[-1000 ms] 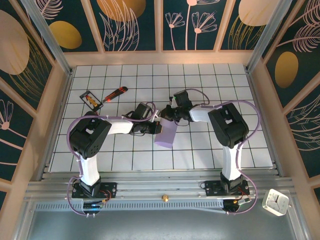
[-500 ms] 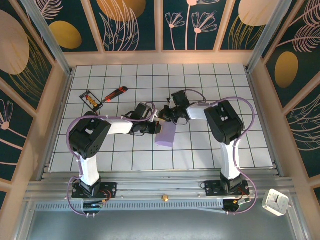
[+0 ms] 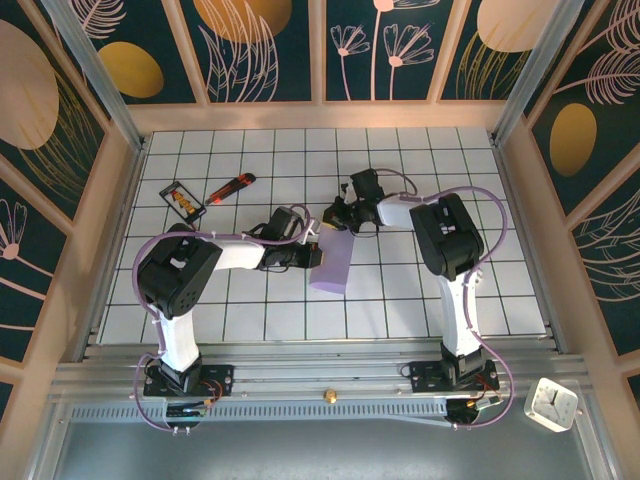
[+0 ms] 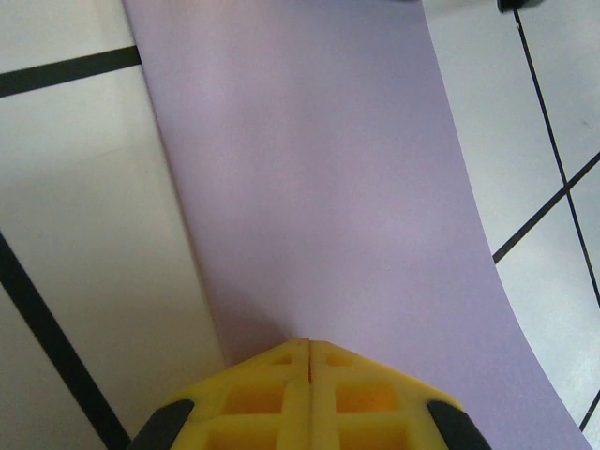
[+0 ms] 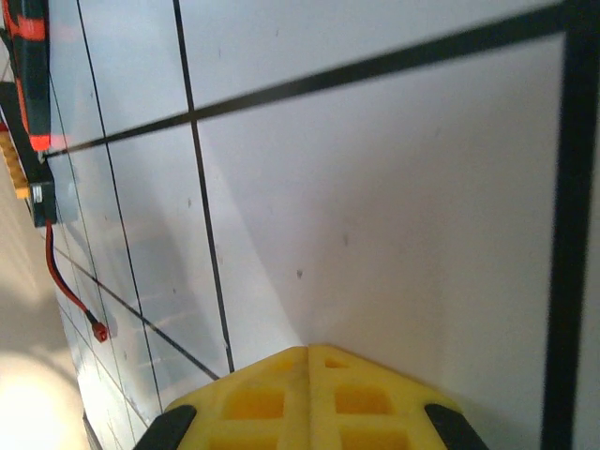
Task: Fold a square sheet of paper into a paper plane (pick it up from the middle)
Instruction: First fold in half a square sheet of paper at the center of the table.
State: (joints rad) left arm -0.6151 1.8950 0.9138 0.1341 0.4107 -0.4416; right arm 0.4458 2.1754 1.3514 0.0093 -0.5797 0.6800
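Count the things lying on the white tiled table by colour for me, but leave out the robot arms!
Purple: 1, the paper
Red-orange: 1, the utility knife
Black-framed: 1, the small card
Total: 3

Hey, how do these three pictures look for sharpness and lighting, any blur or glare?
Top external: sharp and evenly lit, soft shadows on the table, lavender paper clear. Left wrist: the paper looks smooth and slightly soft up close. Right wrist: grid lines smear toward the left edge, a washed-out warm patch sits bottom left, and the right end effector is a little soft.
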